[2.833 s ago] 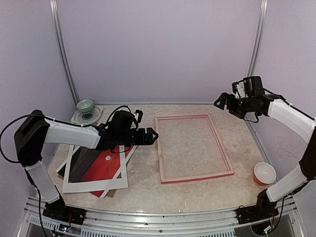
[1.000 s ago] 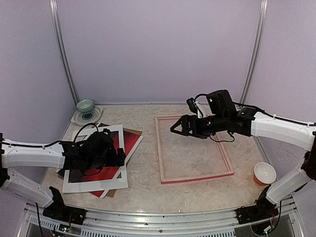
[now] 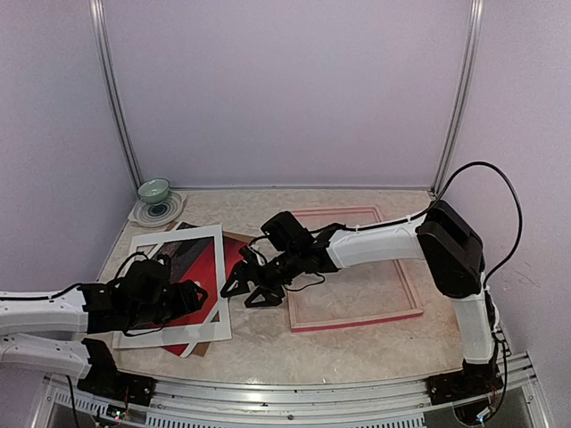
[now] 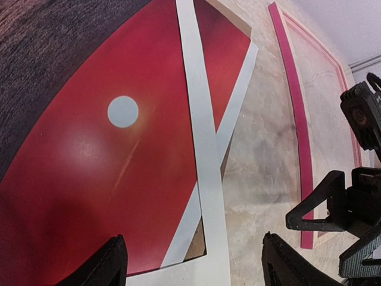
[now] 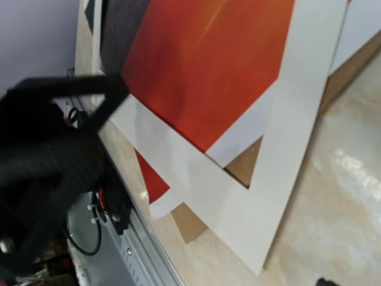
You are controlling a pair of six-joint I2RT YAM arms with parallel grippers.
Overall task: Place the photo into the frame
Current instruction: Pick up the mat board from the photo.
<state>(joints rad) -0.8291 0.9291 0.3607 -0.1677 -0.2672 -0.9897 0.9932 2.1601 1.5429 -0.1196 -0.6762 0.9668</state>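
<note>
Photo (image 4: 89,167) not in frame (image 3: 357,318) yet. It lies flat on the left side of the worktop (image 3: 268,343) in a loose stack w/ a white mat (image 4: 199,137) askew on top and a brown board (image 5: 244,170) under, so red sky + white sun show thru the mat window and past its right strip. Frame lies flat to the right of the stack, apart from it, nothing inside, only worktop showing thru; pale wood faces up, prob back side up so the photo can drop in from behind. Left hand (image 4: 193,253) is low over the stack's near-right corner, fingers spread wide either side of the mat strip, gripping nothing. Right hand (image 3: 247,290) reaches across the frame's left rail to the stack's right edge, also open and holding nothing. Judgement: both hands are at the stack bc the mat covers the photo; likely one pins, the other pulls the photo out. Risk: thin flat sheets, hard to get a finger under, and the mat or board may drag along.
</note>
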